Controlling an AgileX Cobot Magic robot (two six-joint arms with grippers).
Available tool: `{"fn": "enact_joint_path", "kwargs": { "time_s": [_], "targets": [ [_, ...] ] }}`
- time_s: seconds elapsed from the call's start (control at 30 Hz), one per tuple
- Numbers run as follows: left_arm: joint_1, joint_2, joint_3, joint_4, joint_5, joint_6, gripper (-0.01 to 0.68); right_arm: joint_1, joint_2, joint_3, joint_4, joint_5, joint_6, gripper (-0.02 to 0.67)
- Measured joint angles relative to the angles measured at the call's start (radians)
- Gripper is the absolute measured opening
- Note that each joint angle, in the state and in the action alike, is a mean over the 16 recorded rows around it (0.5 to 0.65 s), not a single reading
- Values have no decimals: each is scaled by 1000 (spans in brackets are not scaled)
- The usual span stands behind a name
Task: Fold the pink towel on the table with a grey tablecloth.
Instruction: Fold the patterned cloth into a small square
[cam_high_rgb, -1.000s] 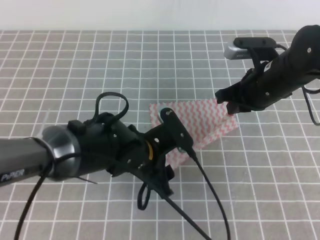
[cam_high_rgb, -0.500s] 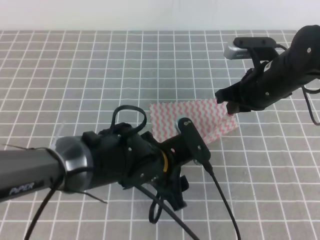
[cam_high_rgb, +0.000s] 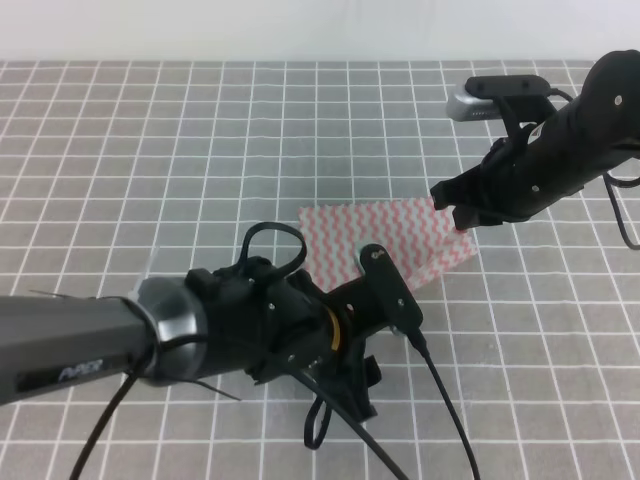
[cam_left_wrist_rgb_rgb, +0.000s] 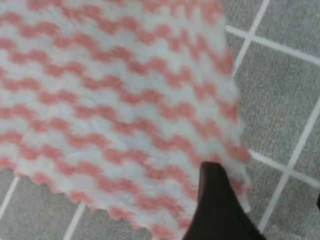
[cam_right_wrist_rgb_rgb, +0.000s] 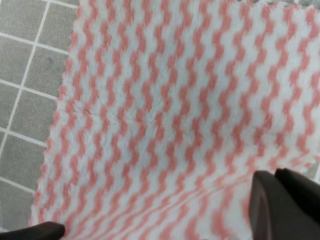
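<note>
While the pink towel (cam_high_rgb: 400, 235) lies creased on the grey surface (cam_high_rgb: 200, 130), both hands sit at its edges, likely to lift and fold it. The right hand (cam_high_rgb: 462, 215) is at the far right corner; I cannot tell if it has pinched the cloth. The left hand (cam_left_wrist_rgb_rgb: 220, 205) is at the near edge, grip hidden too. The left arm (cam_high_rgb: 70, 350) says "Piper".
</note>
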Motion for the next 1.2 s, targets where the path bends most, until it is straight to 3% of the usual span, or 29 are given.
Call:
{"fn": "enact_joint_path", "kwargs": {
  "time_s": [1.2],
  "targets": [
    [70,11,0,15,-58,-33,381,0,3,0,-2,-34,-1,-16]
  ]
}}
